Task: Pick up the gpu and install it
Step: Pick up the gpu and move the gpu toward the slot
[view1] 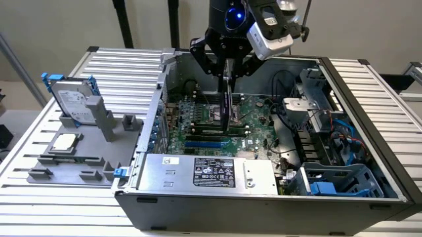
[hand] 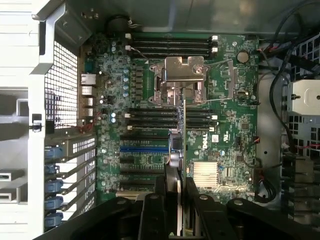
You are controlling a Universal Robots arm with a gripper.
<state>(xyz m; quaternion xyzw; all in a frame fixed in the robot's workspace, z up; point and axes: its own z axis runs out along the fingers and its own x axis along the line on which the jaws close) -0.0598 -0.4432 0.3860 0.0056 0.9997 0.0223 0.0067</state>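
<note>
One gpu point(view1: 229, 106) upright between the jaws, above motherboard point(view1: 258, 114)

My arm point(view1: 224, 15) hangs at the exterior view's upper centre. Its gripper point(view1: 228, 74) points down, clamped on the gpu point(view1: 229, 106).

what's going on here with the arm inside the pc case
The robot arm's hand is shut on the gpu, holding it upright on its edge inside the open computer case. The card hangs over the middle of the motherboard. It is not seated in the board. Outside the case, on the exterior view's left, a hard drive stands in a grey holder, untouched.
</note>
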